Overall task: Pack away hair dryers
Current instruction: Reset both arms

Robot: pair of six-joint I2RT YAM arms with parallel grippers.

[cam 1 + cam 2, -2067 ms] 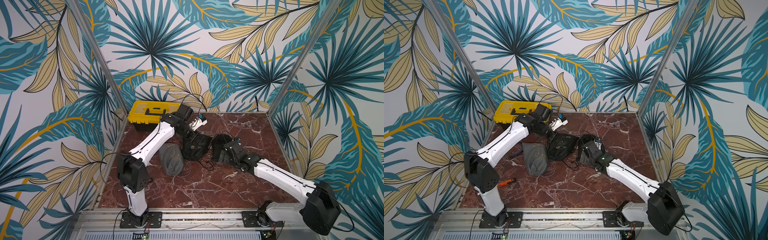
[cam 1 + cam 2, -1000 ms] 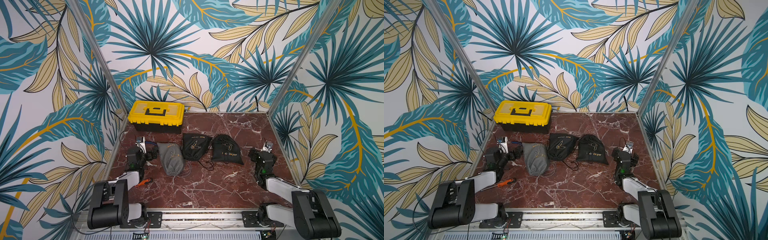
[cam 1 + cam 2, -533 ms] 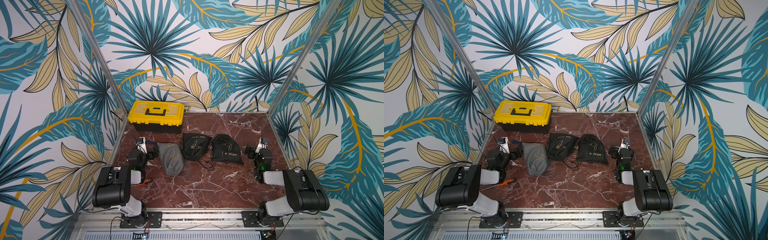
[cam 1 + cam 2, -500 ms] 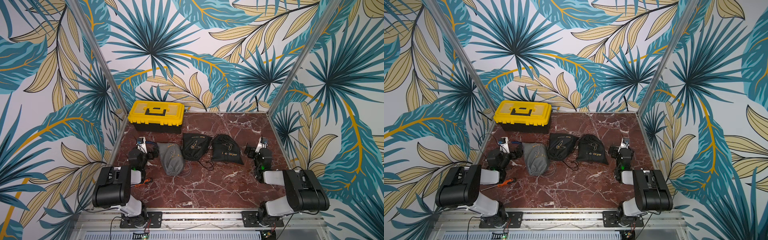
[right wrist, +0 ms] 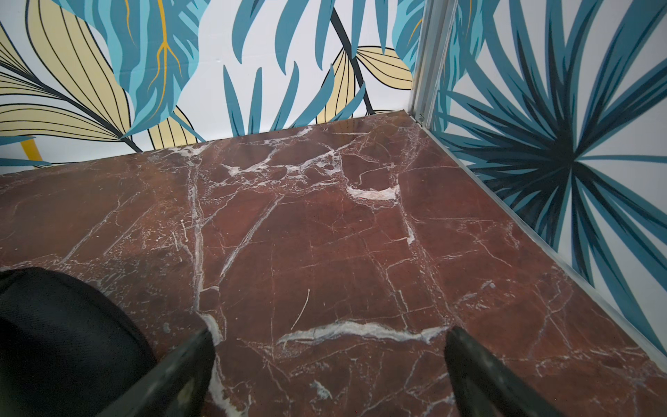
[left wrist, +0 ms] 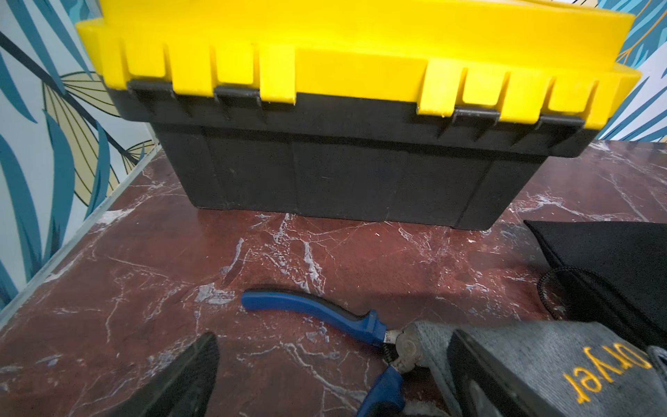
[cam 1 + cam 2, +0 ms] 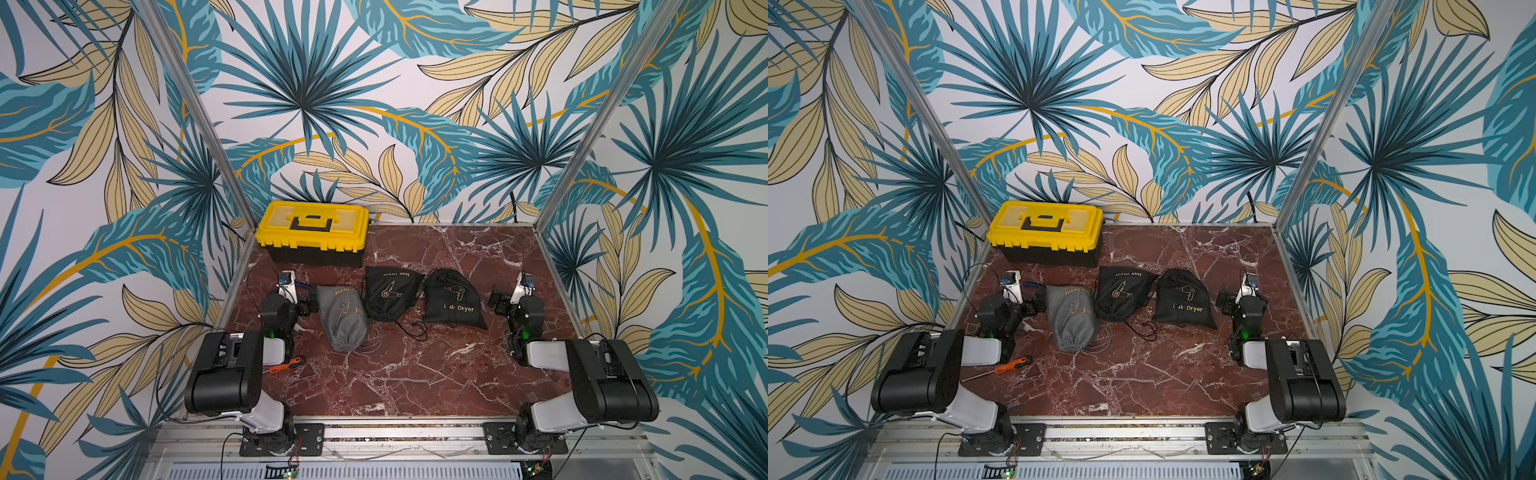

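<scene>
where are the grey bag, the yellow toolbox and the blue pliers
grey bag (image 7: 343, 318), in a top view, middle of the cloth
yellow toolbox (image 7: 311, 237), in a top view, front of the lid
blue pliers (image 6: 310, 307), left wrist view, the fully visible handle

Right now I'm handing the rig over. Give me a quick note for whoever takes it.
Left gripper: open, empty, beside the grey bag.
Right gripper: open, empty, over bare table.
Both arms are folded at the near edge.
Things: the grey bag, middle black bag and outer black bag lie in a row, all bulging.
Done: no bare dryer in view, so they're likely all bagged.
Left: probably nothing. The toolbox is closed. Pliers and a screwdriver lie loose near the left arm.
</scene>
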